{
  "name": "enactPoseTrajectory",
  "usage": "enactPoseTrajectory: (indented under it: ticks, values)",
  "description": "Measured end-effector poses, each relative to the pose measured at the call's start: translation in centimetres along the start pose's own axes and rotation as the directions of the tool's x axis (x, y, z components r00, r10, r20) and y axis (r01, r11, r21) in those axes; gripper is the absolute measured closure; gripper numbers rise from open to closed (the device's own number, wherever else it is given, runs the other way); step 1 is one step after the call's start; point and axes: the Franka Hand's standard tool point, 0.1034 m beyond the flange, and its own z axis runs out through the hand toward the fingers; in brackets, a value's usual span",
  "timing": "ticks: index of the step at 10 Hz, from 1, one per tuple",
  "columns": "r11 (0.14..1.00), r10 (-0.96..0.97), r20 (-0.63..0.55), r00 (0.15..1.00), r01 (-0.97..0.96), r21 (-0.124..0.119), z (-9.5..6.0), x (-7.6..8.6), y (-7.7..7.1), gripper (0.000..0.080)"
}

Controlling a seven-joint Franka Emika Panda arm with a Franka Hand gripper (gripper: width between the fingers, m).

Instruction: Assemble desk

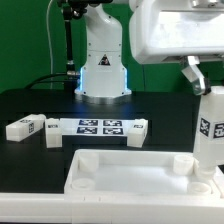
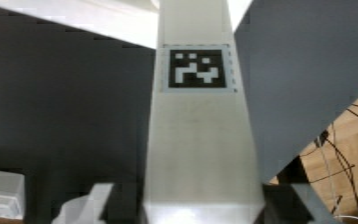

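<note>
The white tabletop (image 1: 120, 172) with its raised rim lies at the front of the exterior view. A white square-section leg (image 1: 210, 128) with a black-and-white tag stands upright over the tabletop's corner on the exterior view's right. Whether its lower end touches the corner socket I cannot tell. My gripper (image 1: 199, 82) is shut on the leg's upper end. In the wrist view the leg (image 2: 197, 130) runs straight out from between the dark fingers (image 2: 105, 205) of my gripper (image 2: 197, 210), with its tag facing the camera.
The marker board (image 1: 97, 126) lies on the black table behind the tabletop. A loose leg (image 1: 25, 127) rests at its left, a second one beside it, and another leg (image 1: 137, 132) at its right end. The robot base (image 1: 103, 62) stands behind.
</note>
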Motion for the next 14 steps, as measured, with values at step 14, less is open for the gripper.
enactPoseTrajectory:
  ticks: [14]
  values:
    - [1.000,-0.020,0.019,1.000,0.020,0.002,1.2,-0.8,1.1,0.0511]
